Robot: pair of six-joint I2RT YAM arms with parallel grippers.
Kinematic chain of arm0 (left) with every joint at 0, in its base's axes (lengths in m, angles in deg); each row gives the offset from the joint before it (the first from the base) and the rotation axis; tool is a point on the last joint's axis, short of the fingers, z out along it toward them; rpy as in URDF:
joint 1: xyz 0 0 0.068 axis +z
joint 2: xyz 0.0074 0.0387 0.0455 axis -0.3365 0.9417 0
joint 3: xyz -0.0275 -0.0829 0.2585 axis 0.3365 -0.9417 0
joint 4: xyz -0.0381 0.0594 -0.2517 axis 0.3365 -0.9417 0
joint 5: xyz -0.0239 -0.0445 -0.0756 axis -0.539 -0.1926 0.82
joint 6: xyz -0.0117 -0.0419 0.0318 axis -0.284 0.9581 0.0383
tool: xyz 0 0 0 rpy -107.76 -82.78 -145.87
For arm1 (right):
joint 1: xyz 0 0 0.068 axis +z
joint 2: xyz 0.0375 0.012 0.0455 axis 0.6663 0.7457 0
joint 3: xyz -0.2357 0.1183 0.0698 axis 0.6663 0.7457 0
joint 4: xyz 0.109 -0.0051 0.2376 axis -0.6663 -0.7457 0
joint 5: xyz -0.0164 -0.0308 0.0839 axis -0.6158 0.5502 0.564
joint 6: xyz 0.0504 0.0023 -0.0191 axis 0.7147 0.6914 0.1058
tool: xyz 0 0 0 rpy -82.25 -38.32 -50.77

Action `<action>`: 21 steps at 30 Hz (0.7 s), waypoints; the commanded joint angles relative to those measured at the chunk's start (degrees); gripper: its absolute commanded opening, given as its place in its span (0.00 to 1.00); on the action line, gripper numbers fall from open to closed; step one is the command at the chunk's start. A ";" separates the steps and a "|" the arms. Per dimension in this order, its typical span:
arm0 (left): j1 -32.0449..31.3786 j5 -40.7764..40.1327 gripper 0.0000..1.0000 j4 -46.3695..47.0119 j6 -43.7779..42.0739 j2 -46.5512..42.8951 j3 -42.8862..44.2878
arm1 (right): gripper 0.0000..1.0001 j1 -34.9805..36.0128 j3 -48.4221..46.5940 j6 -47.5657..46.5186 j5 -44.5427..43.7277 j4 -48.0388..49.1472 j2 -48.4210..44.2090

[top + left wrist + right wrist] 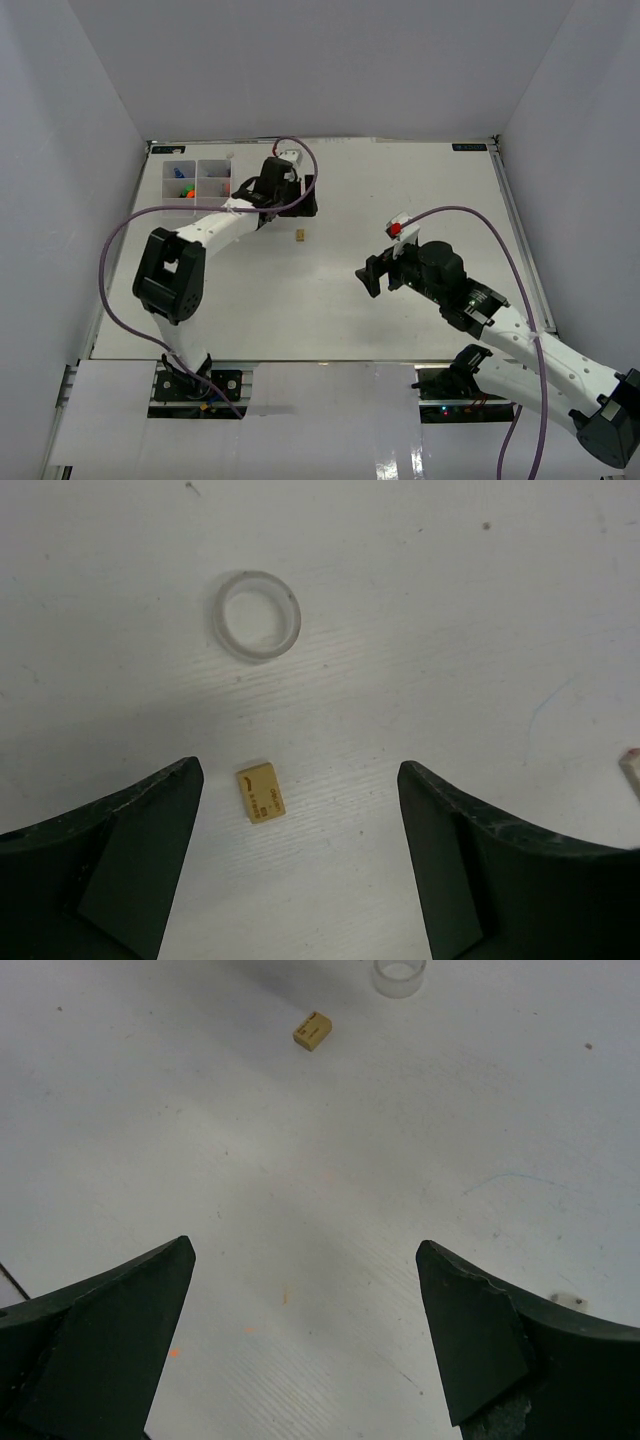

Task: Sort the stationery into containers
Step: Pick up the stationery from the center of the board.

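Left wrist view: left gripper [300,772] fingers wide apart w/ small tan block lying between them (tape ring [257,616] beyond); right gripper [305,1252] also spread, empty.

left arm [215,228] stretched forward, left tool [300,770] gaping, right arm [520,335] bent, right tool [305,1248] gaping

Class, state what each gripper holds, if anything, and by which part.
Nothing is held. The left gripper and the right gripper both stand open and empty; the small tan block lies loose on the table.
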 commanded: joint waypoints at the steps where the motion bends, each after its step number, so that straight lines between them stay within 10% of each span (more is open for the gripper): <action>1: -1.49 -6.70 0.87 -8.87 1.91 4.15 4.50 | 0.98 -0.19 0.73 0.88 -2.51 -0.49 -1.85; 21: -3.16 -5.56 0.53 -11.35 4.64 14.98 7.94 | 0.98 -0.28 2.40 0.08 -4.62 -0.94 -2.64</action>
